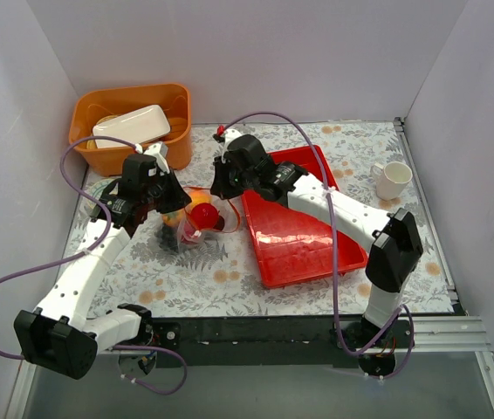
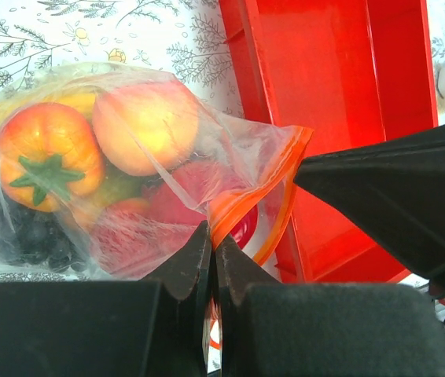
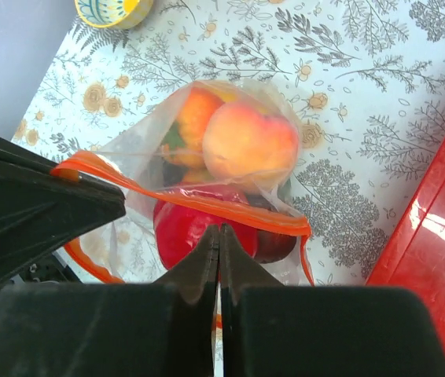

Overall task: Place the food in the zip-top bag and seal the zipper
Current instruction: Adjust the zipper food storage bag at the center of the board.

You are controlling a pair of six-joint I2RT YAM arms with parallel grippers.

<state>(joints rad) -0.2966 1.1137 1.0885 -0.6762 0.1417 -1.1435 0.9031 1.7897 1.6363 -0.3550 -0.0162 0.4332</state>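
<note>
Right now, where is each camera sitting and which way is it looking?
Top: above and behind the arms, looking down on the table; left arm and right arm show whole.
Left wrist: on the left arm, looking past its left gripper, shut on the zipper, at the bag and tray.
Right wrist: on the right arm, looking past its right gripper, shut but empty, at the bag.
Shared: wrist views see bag and zipper from opposite sides, each catching the other gripper.
</note>
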